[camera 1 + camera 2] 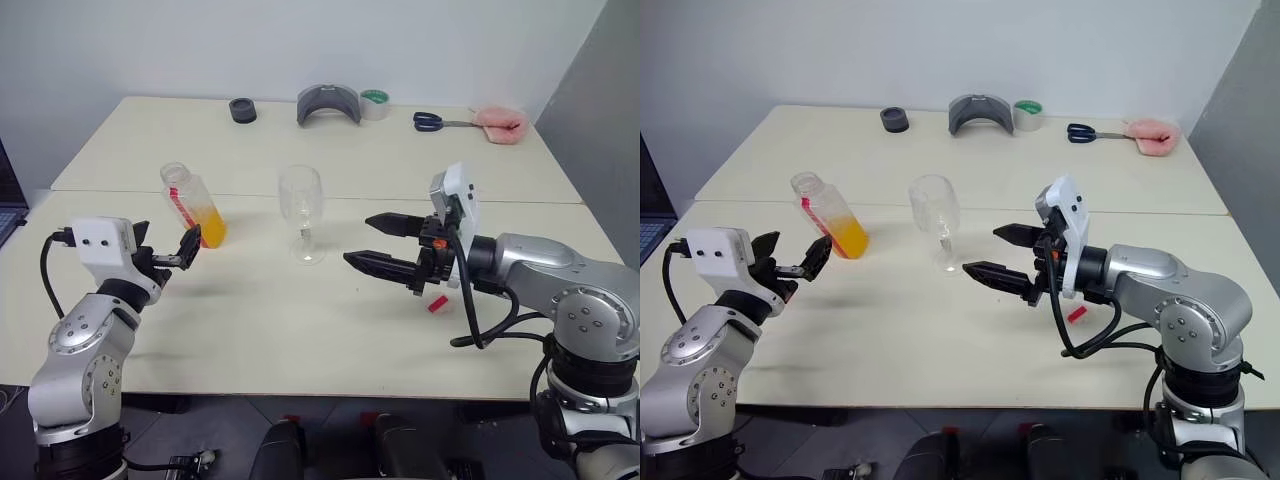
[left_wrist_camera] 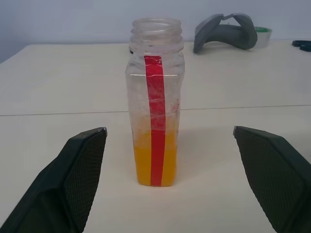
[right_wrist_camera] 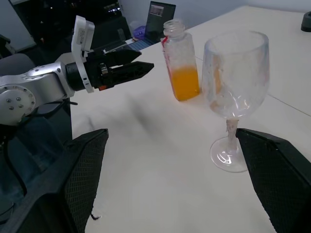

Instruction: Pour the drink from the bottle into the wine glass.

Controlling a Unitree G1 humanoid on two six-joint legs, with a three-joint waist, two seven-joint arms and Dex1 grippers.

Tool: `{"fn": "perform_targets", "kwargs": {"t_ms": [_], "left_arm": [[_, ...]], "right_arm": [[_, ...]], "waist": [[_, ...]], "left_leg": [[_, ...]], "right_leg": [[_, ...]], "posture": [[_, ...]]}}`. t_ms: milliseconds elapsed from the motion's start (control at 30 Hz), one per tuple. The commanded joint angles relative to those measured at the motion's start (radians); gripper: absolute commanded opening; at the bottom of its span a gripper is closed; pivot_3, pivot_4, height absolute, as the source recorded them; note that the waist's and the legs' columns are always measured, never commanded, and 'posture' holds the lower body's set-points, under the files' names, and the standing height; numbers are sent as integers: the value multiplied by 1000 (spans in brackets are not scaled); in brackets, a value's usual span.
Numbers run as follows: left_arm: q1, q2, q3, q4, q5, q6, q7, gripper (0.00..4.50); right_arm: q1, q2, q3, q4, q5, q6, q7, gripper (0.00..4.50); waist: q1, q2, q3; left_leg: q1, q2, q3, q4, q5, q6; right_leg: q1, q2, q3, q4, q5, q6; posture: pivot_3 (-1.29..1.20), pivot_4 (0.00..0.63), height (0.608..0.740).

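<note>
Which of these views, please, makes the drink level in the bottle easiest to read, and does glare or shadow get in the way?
Left wrist view: the bottle stands sharp and centred, the orange drink filling its lower part, with no glare, only a soft shadow beside it. Right wrist view: the wine glass shows smeary reflections. Left eye view: even light, with a faint shadow under the left hand.

Silver arms, round jointed; white wrist boxes; blk cables; blk textured jaws.

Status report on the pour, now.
Left gripper open, facing the bottle, not holding. Right gripper open beside the glass. Bottle uncapped, upright, drink low. Glass empty. Nothing in between.
</note>
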Motion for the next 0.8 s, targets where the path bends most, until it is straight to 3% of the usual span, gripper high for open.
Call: {"fn": "perform_targets", "kwargs": {"t_ms": [33, 800], "left_arm": [[-30, 33, 13, 5, 5, -4, -11, 4500], [-170, 104, -61, 268, 82, -126, -156, 4500]], "right_arm": [[-17, -6, -39, -39, 41, -27, -31, 4474], [-50, -37, -45, -35, 210, -28, -172, 4474]], "waist": [[0, 0, 0], [11, 0, 0]], "left_leg": [[0, 0, 0, 0, 0, 0], [-1, 1, 0, -4, 0, 0]], "right_leg": [[0, 0, 0, 0, 0, 0], [0, -1, -2, -4, 0, 0]], "posture": [[0, 150, 740], [0, 150, 740]]}}
